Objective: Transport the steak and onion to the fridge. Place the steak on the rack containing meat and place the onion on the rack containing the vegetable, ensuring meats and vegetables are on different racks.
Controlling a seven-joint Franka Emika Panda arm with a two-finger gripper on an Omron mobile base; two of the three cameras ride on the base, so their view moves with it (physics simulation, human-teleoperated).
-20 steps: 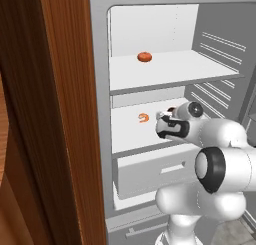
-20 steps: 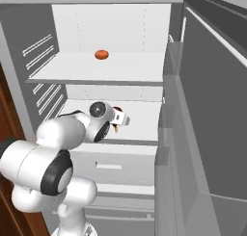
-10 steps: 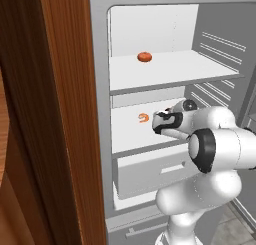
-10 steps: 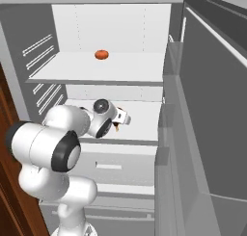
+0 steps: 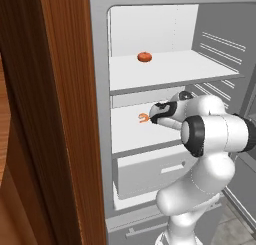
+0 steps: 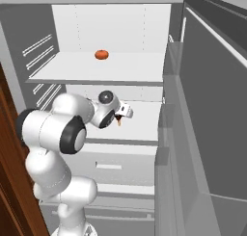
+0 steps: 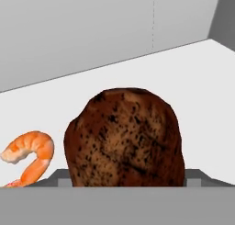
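Far left of the left base view is just a wood panel (image 5: 55, 114), then the fridge (image 5: 100, 139) stands open. Orange-red vegetable (image 5: 144, 57) sits mid-frame on the upper shelf (image 5: 170, 71). Below it, on the lower shelf (image 5: 127, 134), there's an orange shrimp (image 5: 144, 118), and just right of it the hand (image 5: 156, 117) reaches in. In the hand view the steak (image 7: 125, 139) sits bottom center, right up against the camera between the fingertips, so it looks gripped, with the shrimp at lower left.
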